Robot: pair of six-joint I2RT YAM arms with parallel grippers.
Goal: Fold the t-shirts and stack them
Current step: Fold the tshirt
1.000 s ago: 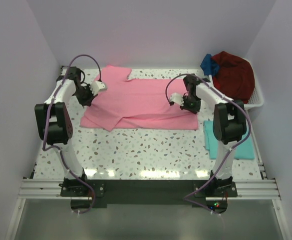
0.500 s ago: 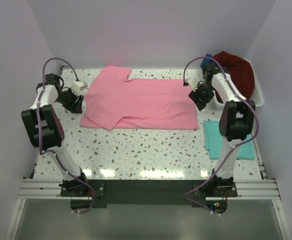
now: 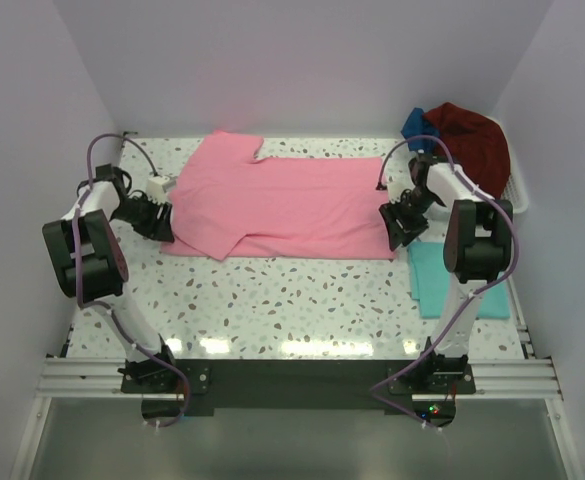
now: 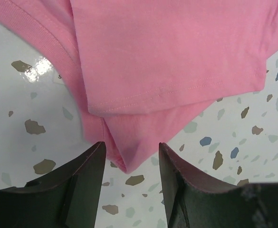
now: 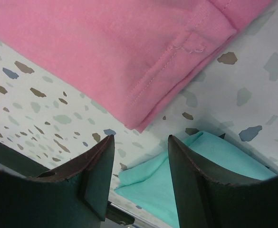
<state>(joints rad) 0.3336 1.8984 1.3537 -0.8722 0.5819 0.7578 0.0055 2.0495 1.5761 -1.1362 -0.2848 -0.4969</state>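
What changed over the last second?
The left tool and the right tool swung outward off the middle of the pink t-shirt, then drew back toward the near edge. Each is now open at one of its near corners, left and right, gripping nothing. The pink t-shirt, the teal t-shirt and the dark red garment lie as before.

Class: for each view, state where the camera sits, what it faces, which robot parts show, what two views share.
Top external: above, behind both arms, seen whole, looking down on the table.
Left wrist: on that wrist, facing the pink t-shirt; left gripper shows, open.
Right wrist: likewise, facing its hem corner; right gripper shows, open.
Shared: teal t-shirt, top and right wrist.
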